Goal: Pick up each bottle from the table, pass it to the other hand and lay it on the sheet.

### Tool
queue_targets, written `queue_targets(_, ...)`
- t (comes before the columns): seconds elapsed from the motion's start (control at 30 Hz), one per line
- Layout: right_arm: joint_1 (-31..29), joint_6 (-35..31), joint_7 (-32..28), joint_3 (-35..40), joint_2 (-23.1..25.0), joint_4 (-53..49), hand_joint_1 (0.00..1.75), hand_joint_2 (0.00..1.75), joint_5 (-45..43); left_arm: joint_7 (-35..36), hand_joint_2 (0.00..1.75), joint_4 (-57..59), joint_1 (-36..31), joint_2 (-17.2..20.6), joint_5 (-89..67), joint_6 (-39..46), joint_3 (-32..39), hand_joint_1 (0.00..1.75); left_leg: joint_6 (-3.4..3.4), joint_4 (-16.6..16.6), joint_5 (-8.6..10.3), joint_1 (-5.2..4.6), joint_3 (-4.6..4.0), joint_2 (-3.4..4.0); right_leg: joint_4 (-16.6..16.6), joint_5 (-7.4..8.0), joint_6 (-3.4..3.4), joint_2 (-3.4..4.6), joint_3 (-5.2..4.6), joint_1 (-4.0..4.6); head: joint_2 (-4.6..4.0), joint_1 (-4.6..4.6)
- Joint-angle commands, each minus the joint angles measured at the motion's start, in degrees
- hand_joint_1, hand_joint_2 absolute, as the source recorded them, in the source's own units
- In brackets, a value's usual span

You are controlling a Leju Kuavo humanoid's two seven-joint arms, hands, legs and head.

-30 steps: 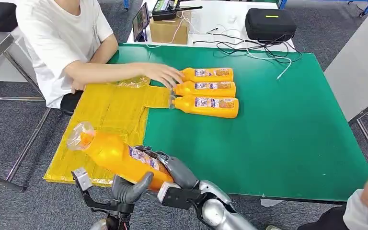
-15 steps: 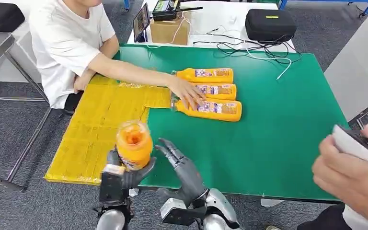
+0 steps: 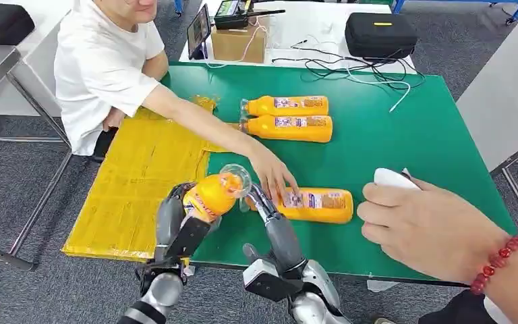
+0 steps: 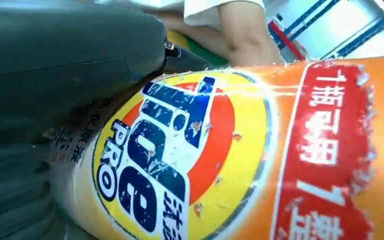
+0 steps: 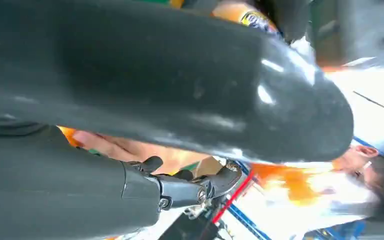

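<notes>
One orange bottle (image 3: 210, 196) sits in my left hand (image 3: 175, 226), whose fingers wrap round its body; the clear cap end points up and toward the table's middle, and the bottle is tilted, held above the near table edge where the yellow sheet (image 3: 138, 179) meets the green table top (image 3: 405, 135). In my left wrist view the bottle's printed label (image 4: 180, 160) lies against my grey thumb (image 4: 65, 55). My right hand (image 3: 270, 216) stands just beside the held bottle, its fingers stretched out and apart and holding nothing; I cannot tell whether the fingertips touch the bottle. In my right wrist view the thick thumb (image 5: 180, 90) crosses the frame with a darker finger (image 5: 190, 187) beneath it.

Just beyond my right hand, a second bottle (image 3: 317, 206) lies on its side on the green top, and the hand of a person in a white shirt (image 3: 104, 74), seated at the far left, rests on its neck end (image 3: 273, 177). Two more bottles (image 3: 286, 106) (image 3: 290, 128) lie side by side, touching, farther back near the sheet's far corner. At the right, another person's hand (image 3: 425, 226), with a red bead bracelet (image 3: 496, 263) on the wrist, holds a white object (image 3: 391, 178). Behind the green table stand a cardboard box (image 3: 239, 40), a black case (image 3: 381, 34) and loose cables (image 3: 351, 64).
</notes>
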Motion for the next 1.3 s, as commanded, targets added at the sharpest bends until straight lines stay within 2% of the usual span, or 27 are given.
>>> queue_targets(0.03, -5.7, 2.7, -1.2, -2.9, 3.0, 11.9, 0.0, 0.0, -1.0, 8.4, 1.75, 29.0, -16.7, 3.7, -19.0, 2.8, 6.2, 1.75, -0.09, -0.1, 0.09, 0.06, 0.18, 0.1, -0.1, 0.1, -0.12, 0.07, 0.15, 0.07, 0.0, 0.02)
queue_targets(0.1, -5.7, 2.7, -1.2, -2.9, 3.0, 11.9, 0.0, 0.0, -1.0, 8.4, 1.75, 29.0, -16.7, 3.7, -19.0, 2.8, 6.2, 1.75, -0.03, -0.1, 0.06, 0.04, 0.12, 0.12, 0.0, 0.06, -0.07, 0.08, 0.11, 0.04, 0.0, 0.02)
queue_targets(0.17, -6.0, 2.7, -1.6, -2.7, 3.3, 11.9, 0.0, 0.0, -1.2, 13.5, 1.75, 30.7, -17.7, 4.4, -29.4, 2.8, 7.7, 1.75, -0.05, -0.1, 0.05, 0.05, 0.21, 0.12, 0.0, 0.04, -0.1, 0.04, 0.2, 0.05, 0.0, 0.0)
queue_targets(0.33, -4.8, 2.3, -0.9, -4.1, 2.8, 10.9, 0.0, 0.0, -1.5, 10.6, 1.75, 33.3, -19.8, 5.8, -26.8, -0.1, 9.8, 1.75, -0.03, 0.0, 0.03, 0.05, 0.12, 0.11, 0.0, 0.03, -0.07, 0.06, 0.14, 0.05, 0.0, 0.02)
queue_targets(0.47, -3.9, 2.7, -1.1, -6.1, 2.2, 10.6, 0.0, 0.0, -1.0, 17.2, 1.75, 34.2, -21.6, 8.9, -35.0, -4.1, 6.2, 1.75, -0.06, -0.1, 0.05, 0.06, 0.2, 0.1, 0.0, 0.05, -0.11, 0.09, 0.2, 0.06, 0.0, 0.02)
queue_targets(0.5, -3.8, 2.8, -1.0, -6.7, 2.4, 10.5, 0.0, 0.0, -1.4, 17.6, 1.75, 34.3, -21.8, 8.5, -34.0, -4.6, 7.3, 1.75, -0.05, 0.0, 0.05, 0.04, 0.11, 0.09, 0.0, 0.05, -0.09, 0.07, 0.11, 0.04, 0.0, 0.02)
queue_targets(0.77, -5.0, 4.7, -1.5, -7.4, 3.8, 13.1, 0.0, 0.0, -1.5, 25.4, 1.75, 39.2, -25.9, 8.4, -43.3, -10.4, 2.6, 1.75, -0.05, 0.0, 0.04, 0.06, 0.23, 0.11, 0.0, 0.02, -0.1, 0.04, 0.21, 0.07, 0.0, 0.0)
queue_targets(0.9, -4.7, 5.1, -1.5, -7.4, 4.0, 12.9, 0.0, 0.0, -1.7, 23.1, 1.75, 39.7, -26.7, 8.0, -40.1, -13.8, 4.9, 1.75, -0.04, 0.0, 0.04, 0.05, 0.21, 0.11, 0.0, 0.04, -0.08, 0.09, 0.21, 0.06, 0.02, 0.0)
queue_targets(0.93, -4.8, 5.4, -1.5, -7.4, 4.0, 13.3, 0.0, 0.0, -1.8, 20.4, 1.75, 40.8, -27.7, 7.6, -35.1, -20.3, 8.3, 1.75, -0.03, 0.0, 0.06, 0.03, 0.19, 0.08, 0.0, 0.05, -0.06, 0.06, 0.19, 0.03, 0.0, 0.02)
queue_targets(1.3, -4.8, 5.4, -1.5, -7.4, 3.9, 13.4, 0.0, 0.0, -1.8, 20.4, 1.75, 40.8, -27.8, 7.6, -35.1, -20.4, 8.3, 1.75, -0.07, -0.1, 0.11, 0.04, 0.47, 0.07, 0.0, 0.06, -0.09, 0.09, 0.48, 0.04, 0.0, 0.02)
